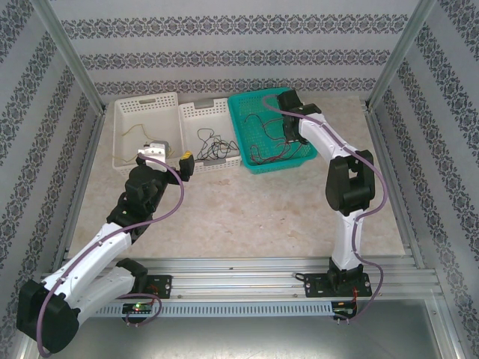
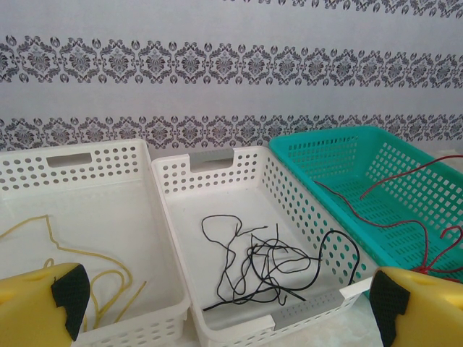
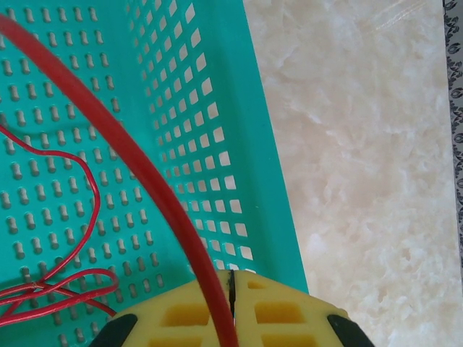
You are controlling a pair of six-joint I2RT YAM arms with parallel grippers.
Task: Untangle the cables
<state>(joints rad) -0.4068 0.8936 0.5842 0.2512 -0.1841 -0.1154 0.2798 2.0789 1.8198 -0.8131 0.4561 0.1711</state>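
Seen from above, we have three baskets standing side by side in a row at the 12 o'clock end of a pale stone-patterned table [image 1: 254, 209], with both arms reaching toward them from 6 o'clock. Furthest left is the left white basket [image 1: 123, 123], and a thin yellow cable [image 2: 49, 238] lies loosely looped on its floor, mostly toward its 6 o'clock end. Just at the 6 o'clock rim, where this basket meets its neighbour, hangs the left gripper [image 1: 171, 155]; its wrist view shows the two yellow fingers far apart at the lower corners, spread wide with nothing between them. Next to the right is the middle white basket [image 2: 217, 173], touching the first. Inside it a black cable [image 2: 268, 264] sits in a loose tangle, with one strand arching up inside the wall at 3 o'clock. Further right stands the teal basket [image 1: 251, 112], set against the middle one and tilted slightly counter-clockwise. A red cable [image 3: 145, 173] lies partly on its perforated floor, bunched in thin loops toward 8 o'clock in the right wrist view. One strand of it rises in a broad arc to the right gripper [image 3: 231, 278]. That gripper is over the teal basket, near its 3 o'clock wall. Its yellow pads are pressed together, and the red strand runs right down to their seam, so we read it as pinching the red cable.
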